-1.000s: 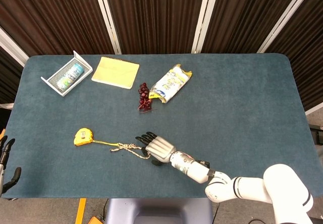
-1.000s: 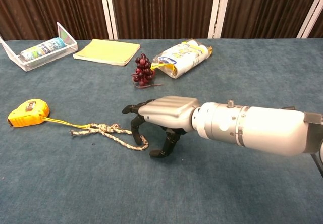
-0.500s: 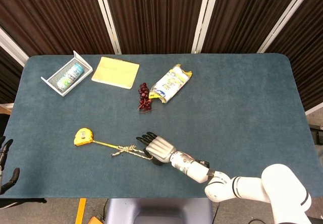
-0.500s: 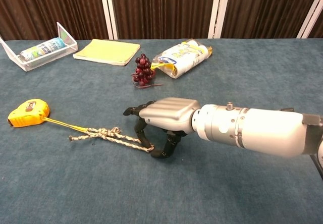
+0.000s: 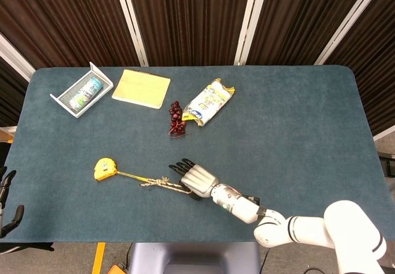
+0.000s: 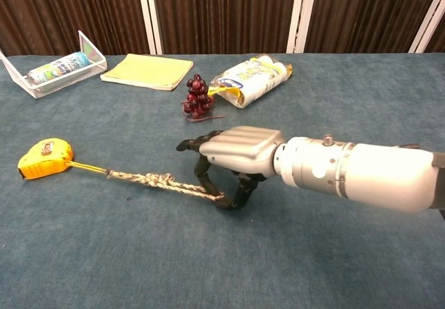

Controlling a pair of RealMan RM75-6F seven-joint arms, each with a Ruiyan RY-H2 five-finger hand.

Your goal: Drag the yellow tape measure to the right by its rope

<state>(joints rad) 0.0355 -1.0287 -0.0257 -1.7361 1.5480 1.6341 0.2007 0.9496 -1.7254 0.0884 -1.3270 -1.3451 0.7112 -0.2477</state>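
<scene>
While the rope [image 6: 156, 181] is pinched by the right hand [image 6: 233, 157] | tape measure [image 6: 45, 158] lies left of it near the table's [image 5: 296, 132] front-left | rope drawn taut leftward | left hand [image 5: 7, 200] barely seen, state untold.

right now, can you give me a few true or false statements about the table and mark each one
1. The right hand holds the rope of the yellow tape measure. True.
2. The rope lies in a slack loop. False: it runs nearly straight from tape measure to hand.
3. The grapes sit between the yellow notepad and the snack bag. True.
4. The clear tray is empty. False: it holds a small bottle.
5. The tape measure rests on the notepad. False: it lies on the table.
</scene>
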